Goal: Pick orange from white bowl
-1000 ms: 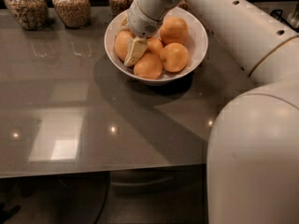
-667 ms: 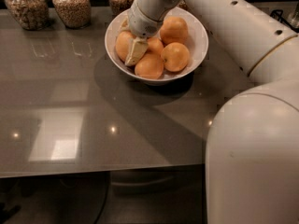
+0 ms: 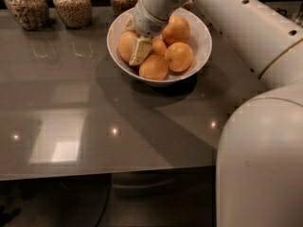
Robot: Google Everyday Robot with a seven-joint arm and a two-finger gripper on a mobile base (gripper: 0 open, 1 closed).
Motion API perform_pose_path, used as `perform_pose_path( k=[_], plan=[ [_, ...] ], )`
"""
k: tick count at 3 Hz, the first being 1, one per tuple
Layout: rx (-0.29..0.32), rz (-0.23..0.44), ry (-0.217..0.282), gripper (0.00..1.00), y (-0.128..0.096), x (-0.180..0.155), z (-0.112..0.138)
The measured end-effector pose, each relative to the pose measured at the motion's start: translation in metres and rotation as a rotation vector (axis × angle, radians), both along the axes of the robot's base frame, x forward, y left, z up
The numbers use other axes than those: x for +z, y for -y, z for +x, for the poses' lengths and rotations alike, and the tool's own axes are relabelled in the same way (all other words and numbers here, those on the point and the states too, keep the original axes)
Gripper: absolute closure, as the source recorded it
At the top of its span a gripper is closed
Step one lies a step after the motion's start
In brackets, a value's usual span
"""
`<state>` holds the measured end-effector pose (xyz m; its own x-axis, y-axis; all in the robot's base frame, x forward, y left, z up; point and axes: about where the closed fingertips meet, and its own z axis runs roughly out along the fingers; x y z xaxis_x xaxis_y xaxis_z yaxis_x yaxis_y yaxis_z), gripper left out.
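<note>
The white bowl (image 3: 199,56) stands at the back middle of the grey table and holds several oranges. My gripper (image 3: 138,47) reaches down from the upper right into the left part of the bowl. It sits against the leftmost orange (image 3: 126,45), with its fingers on either side of it. More oranges lie at the front (image 3: 153,67), right (image 3: 179,56) and back (image 3: 176,30). The arm's wrist hides the back left of the bowl.
Three glass jars of nuts and grains (image 3: 72,6) stand along the table's back edge, left of the bowl. The grey table (image 3: 94,117) runs to a front edge low in the view. The robot's white body (image 3: 260,164) fills the lower right.
</note>
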<state>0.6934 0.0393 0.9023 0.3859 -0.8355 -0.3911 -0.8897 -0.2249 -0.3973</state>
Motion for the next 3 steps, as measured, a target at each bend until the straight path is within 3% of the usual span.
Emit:
perform_pose_path(
  k=[1,2,3],
  plan=[
    [-0.009,0.061,0.032,0.99,0.005,0.026,-0.002],
    [-0.027,0.152,0.061,1.00,0.014,0.059,-0.003],
    [-0.041,0.277,0.045,1.00,0.036,0.089,-0.010]
  ],
)
